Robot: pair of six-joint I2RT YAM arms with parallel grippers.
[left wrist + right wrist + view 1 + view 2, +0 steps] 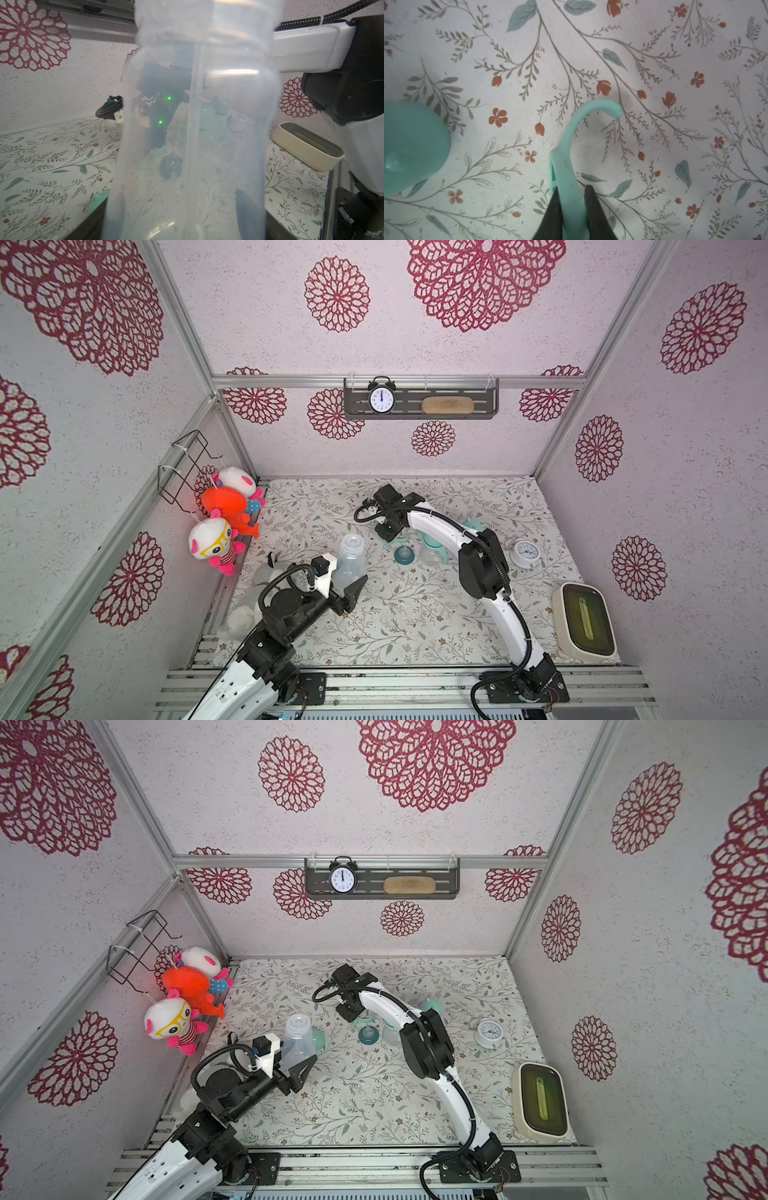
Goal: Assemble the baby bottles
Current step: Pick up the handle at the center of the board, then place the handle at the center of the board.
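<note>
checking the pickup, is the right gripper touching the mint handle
Touching. The right wrist view shows the right gripper pinching the mint handle, a finger flush against each side.

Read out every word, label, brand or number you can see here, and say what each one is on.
No text here can be read with certainty.
Black alarm clock on the wall shelf: dial numerals, too small to read.
White alarm clock: dial numerals, too small to read.
Clear bottle: blurred, no print shows.
</note>
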